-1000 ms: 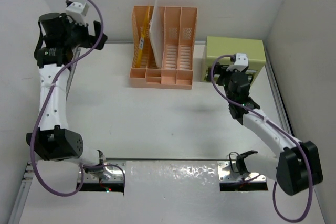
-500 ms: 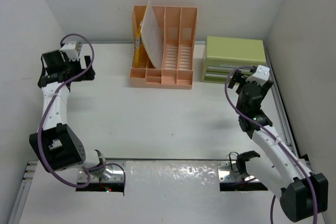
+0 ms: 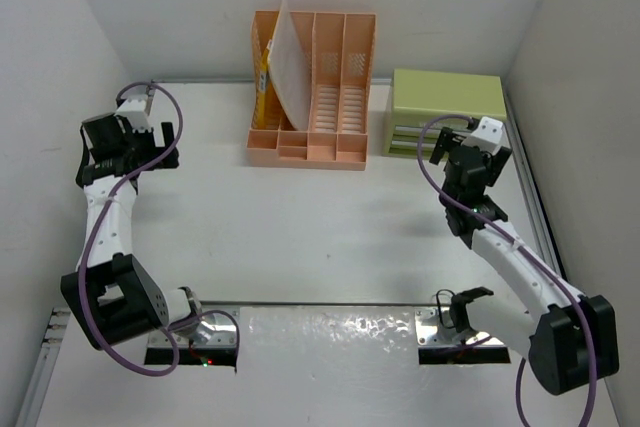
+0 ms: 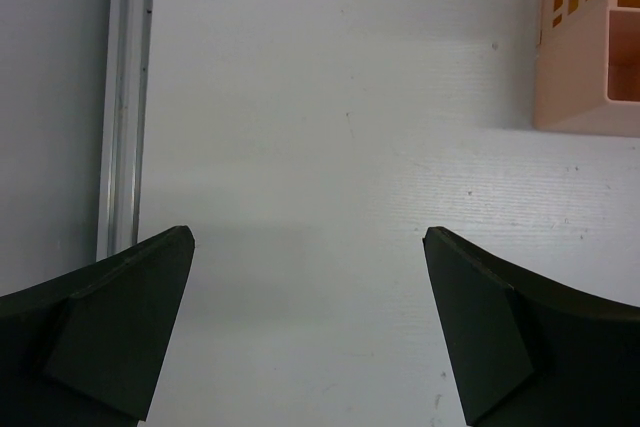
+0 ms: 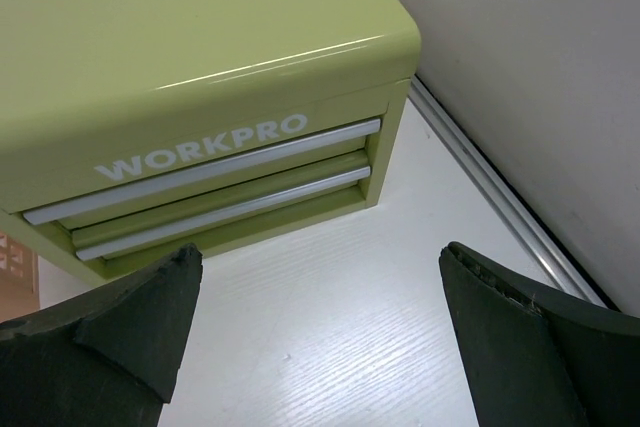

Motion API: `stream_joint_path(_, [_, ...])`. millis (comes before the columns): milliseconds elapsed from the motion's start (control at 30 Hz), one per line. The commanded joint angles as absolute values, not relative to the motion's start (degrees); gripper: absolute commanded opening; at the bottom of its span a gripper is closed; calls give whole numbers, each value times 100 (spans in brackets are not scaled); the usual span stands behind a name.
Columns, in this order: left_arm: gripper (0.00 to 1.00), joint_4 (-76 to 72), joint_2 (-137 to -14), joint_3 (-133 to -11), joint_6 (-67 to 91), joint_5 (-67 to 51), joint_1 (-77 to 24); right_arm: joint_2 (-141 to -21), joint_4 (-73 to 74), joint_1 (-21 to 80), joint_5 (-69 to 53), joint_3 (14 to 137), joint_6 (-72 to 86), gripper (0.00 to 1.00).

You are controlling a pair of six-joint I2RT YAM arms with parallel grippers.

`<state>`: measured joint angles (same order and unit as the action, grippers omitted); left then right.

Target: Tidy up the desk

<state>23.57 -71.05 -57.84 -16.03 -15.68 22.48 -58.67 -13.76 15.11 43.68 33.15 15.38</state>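
The left pincer (image 4: 307, 237) hangs spread and empty over the white surface (image 4: 320, 97) near its left rail (image 4: 125, 97). The right pincer (image 5: 322, 252), likewise spread and pinching nothing, faces the green drawer box (image 5: 200, 67) at the far right. The surface runs from the arm bases to the far wall and looks rigid, fixed and smooth: probably nothing to grip, only something to slide things across. The peach file rack (image 3: 313, 87) stands far centre with a pale sheet (image 3: 285, 57) leaning in it. A yellow item (image 3: 263, 75) behind that sheet is hard to make out, and the drawers' contents are hidden.
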Motion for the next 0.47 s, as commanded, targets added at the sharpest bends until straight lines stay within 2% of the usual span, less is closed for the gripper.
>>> stream_joint_path(0, [100,2101,-7005,-5792,-1652,-1661,2241,-5898,-1432,1503,4684,3560,1871,99])
stream_joint_path(433, [100,2057,-7128,-5748,-1661,-1775,2241,-5713,-1951,1503,4851,3182,1872,99])
